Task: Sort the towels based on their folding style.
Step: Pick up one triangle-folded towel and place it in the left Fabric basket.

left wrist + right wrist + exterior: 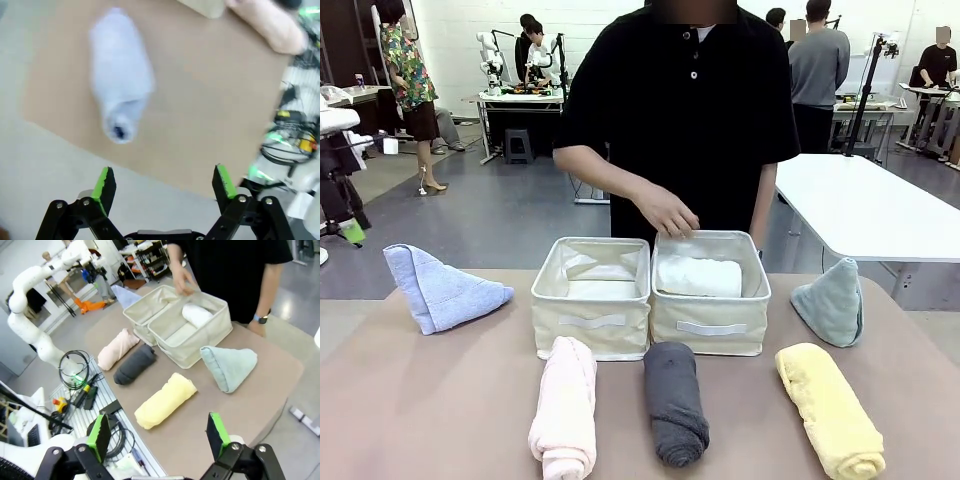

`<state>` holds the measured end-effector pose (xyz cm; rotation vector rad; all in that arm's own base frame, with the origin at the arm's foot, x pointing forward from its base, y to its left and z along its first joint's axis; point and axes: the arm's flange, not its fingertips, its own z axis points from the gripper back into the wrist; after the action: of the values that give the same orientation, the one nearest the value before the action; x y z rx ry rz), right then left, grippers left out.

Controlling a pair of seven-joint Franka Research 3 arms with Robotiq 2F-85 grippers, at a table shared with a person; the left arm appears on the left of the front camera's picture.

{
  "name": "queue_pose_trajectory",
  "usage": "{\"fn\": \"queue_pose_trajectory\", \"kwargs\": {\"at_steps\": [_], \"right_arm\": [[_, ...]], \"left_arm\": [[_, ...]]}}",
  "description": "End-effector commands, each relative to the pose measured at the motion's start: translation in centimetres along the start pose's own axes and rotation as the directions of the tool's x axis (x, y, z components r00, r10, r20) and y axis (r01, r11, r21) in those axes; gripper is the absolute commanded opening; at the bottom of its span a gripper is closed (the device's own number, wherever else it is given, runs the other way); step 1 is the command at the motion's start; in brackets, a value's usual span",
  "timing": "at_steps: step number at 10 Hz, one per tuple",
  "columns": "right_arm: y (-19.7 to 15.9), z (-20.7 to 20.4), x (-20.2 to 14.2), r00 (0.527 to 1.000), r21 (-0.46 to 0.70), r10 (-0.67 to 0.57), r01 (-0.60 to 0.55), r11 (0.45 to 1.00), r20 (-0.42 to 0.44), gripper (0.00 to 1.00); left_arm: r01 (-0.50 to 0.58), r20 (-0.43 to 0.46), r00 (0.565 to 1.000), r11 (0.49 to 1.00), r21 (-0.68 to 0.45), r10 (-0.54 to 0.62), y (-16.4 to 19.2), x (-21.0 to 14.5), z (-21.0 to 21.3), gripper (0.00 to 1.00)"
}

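Note:
Three rolled towels lie along the near side of the table: pale pink, dark grey and yellow. A white rolled towel lies inside the right cream basket, and the person's hand hovers over that basket's rim. A light blue cone-shaped towel sits at far left, a pale teal cone at right. My left gripper is open above the table edge, with the blue towel blurred ahead. My right gripper is open, off the table's side near the yellow roll.
The left cream basket stands beside the right one at mid-table. The person stands at the far side. Cables and small tools lie on a shelf beside the table. A white table stands behind at right.

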<state>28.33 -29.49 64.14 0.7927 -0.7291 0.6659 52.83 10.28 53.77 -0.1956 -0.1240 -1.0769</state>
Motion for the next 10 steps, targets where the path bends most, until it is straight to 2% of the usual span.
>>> {"fn": "queue_pose_trajectory", "kwargs": {"at_steps": [1,3,5,10], "right_arm": [[-0.1,0.2,0.2,1.0,0.011,0.016,-0.016,1.0,0.022,1.0],[-0.1,0.2,0.2,1.0,0.011,0.016,-0.016,1.0,0.022,1.0],[-0.1,0.2,0.2,1.0,0.011,0.016,-0.016,1.0,0.022,1.0],[-0.1,0.2,0.2,1.0,0.011,0.016,-0.016,1.0,0.022,1.0]], "left_arm": [[0.032,-0.029,0.999,0.982,0.184,-0.027,-1.5,0.5,-1.6,1.0],[0.02,-0.075,0.997,0.988,0.155,-0.009,1.4,2.0,-4.2,1.0],[-0.023,-0.083,0.996,0.993,0.12,0.033,3.8,2.8,-6.3,1.0],[-0.033,-0.096,0.995,0.996,0.082,0.041,5.8,3.4,-8.5,1.0]]}}
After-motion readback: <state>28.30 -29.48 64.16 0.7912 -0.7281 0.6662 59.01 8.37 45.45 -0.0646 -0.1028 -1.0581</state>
